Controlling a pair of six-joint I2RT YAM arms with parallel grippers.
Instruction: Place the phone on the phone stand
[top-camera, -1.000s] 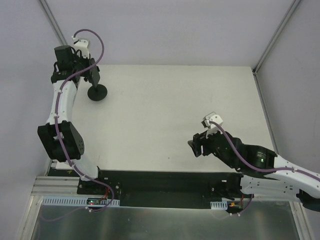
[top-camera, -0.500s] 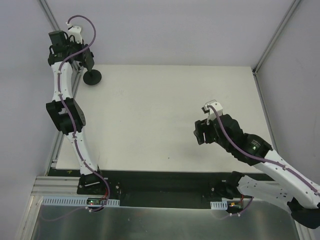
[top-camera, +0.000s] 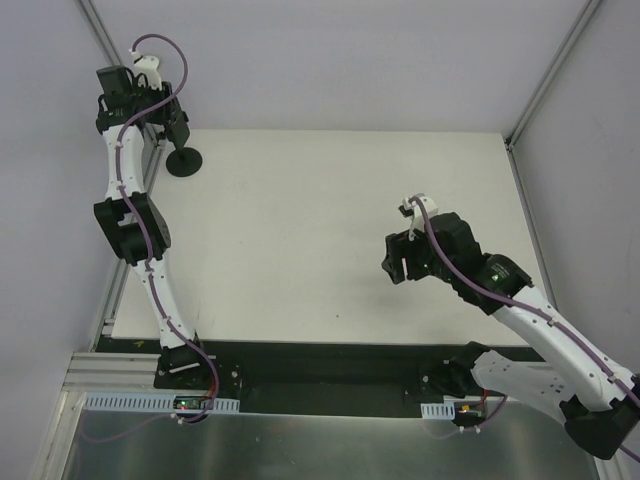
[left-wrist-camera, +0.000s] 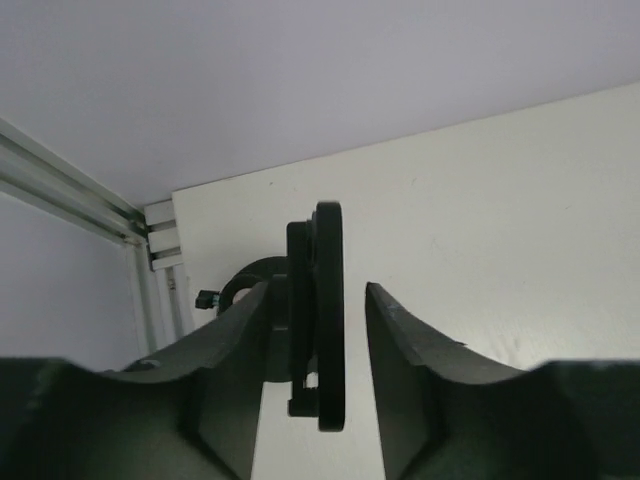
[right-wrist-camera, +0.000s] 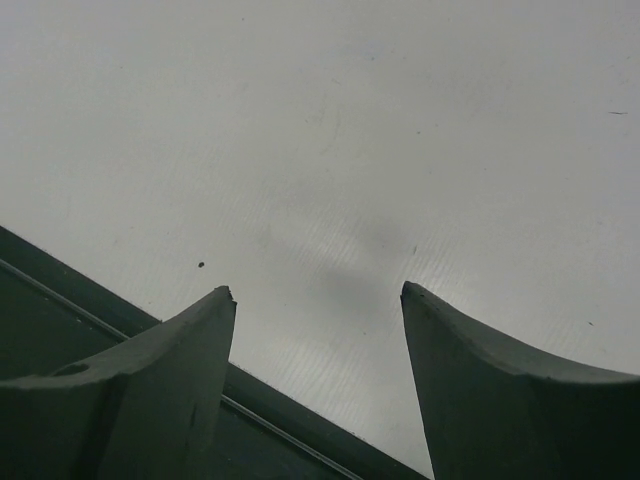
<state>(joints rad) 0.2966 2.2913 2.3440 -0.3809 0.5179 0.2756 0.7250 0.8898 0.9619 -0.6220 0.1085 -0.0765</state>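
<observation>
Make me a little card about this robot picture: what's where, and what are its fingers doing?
phone stand: far left corner of the table, between the left fingers
left fingers: open, a gap showing on one side of the stand
right fingers: open, nothing between them, over the table
phone: on the stand

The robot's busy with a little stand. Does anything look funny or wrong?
No: the phone shows on the stand. The phone stand sits at the table's far left corner, between the left pincer's parted fingers. The right pincer is open and empty.
</observation>
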